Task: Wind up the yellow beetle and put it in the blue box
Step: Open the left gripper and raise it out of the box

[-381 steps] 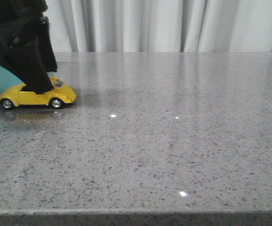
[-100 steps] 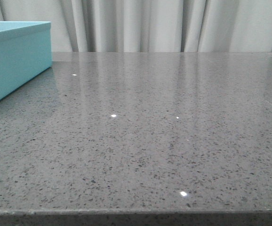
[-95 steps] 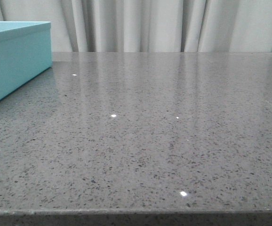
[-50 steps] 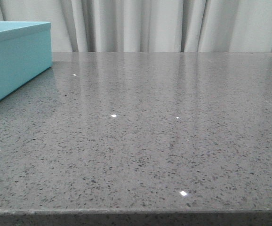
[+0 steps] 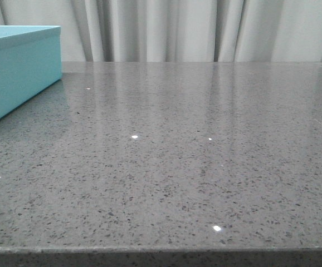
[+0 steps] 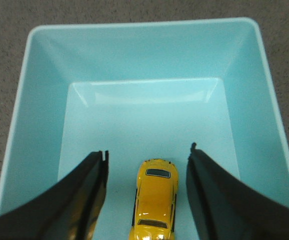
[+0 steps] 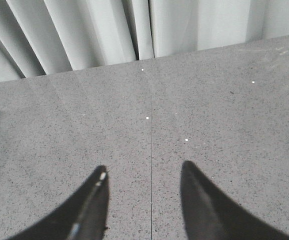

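Observation:
The yellow beetle [image 6: 154, 200] lies on the floor of the open blue box [image 6: 144, 55], seen from above in the left wrist view. My left gripper [image 6: 148, 150] is open above the box, its black fingers on either side of the car and apart from it. In the front view only the box's side and rim [image 5: 16, 72] show at the far left; the car is hidden inside and neither arm shows. My right gripper [image 7: 143, 170] is open and empty over the bare grey counter.
The speckled grey counter [image 5: 194, 156] runs to a front edge near the bottom of the front view. White curtains [image 5: 205, 28] hang behind it. A thin seam line [image 7: 151, 150] crosses the counter in the right wrist view.
3.8 s ago my left gripper was on the beetle on the counter beside the box; the car and arm have since left the front view. Over the last second the last dark bit of that arm has gone from its far left edge.

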